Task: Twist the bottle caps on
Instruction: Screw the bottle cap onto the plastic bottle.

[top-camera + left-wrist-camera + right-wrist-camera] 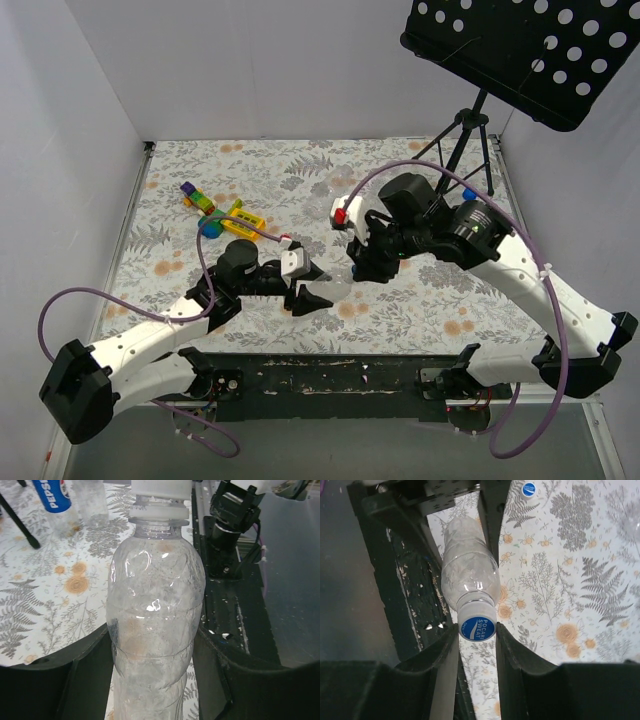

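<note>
The clear bottle (155, 630) is empty, thin-walled plastic. I judge it very light and easy to dent, and its glossy, ribbed body could slip or spin under a twist. The best hold is on the body below the shoulder, where the ribs stiffen it, and firm enough to resist turning without crushing it. It sits between the two arms, over the near middle of the floral table cloth (580, 580). Whether its base touches the cloth I cannot tell.

The Pocari Sweat cap (477, 628) sits on the bottle's neck, blue top facing the right wrist camera. It is small, stiff and ridged at the rim, so it should take a pinch across its sides well. How far it is threaded does not show.

The left gripper (152, 650) is clamped on the bottle's body, one finger against each side. The right gripper (476, 630) has its fingers pressed against opposite sides of the cap, closed on it.

Further out, a loose blue cap (529, 489) lies on the cloth well apart from the bottle. A Pepsi bottle (52, 495) and another clear bottle (92, 500) stand beyond it near a black tripod leg (17, 522).
</note>
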`<action>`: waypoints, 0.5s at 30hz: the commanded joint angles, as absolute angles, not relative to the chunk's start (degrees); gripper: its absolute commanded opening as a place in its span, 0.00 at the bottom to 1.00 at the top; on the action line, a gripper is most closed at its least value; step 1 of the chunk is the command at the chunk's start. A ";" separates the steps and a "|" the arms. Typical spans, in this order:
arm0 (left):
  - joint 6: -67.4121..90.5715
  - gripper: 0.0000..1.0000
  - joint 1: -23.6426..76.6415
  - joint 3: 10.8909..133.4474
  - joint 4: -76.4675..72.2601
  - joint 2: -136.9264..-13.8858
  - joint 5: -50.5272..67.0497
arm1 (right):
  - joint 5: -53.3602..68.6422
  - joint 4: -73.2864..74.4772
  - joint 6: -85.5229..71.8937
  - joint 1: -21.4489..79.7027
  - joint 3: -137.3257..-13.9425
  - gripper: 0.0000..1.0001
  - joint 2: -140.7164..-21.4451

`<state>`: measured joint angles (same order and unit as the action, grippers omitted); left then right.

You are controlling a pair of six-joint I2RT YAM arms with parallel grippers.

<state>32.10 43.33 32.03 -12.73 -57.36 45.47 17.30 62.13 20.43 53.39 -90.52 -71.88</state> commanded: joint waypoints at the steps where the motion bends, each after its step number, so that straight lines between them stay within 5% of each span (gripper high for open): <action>1: 29.10 0.17 43.50 31.38 -21.79 -53.18 38.51 | 8.81 60.29 -0.92 53.70 -93.07 0.11 -74.88; 10: 24.70 0.17 44.21 29.44 -22.33 -52.12 30.50 | 4.22 56.87 -28.73 53.70 -90.62 0.11 -75.76; 13: 24.78 0.18 44.30 29.53 -22.15 -52.29 30.58 | 3.78 56.34 -28.39 53.70 -93.68 0.27 -75.06; 15: 25.13 0.18 44.21 29.71 -21.89 -52.30 30.59 | 3.25 56.86 -26.47 53.70 -96.92 0.46 -74.62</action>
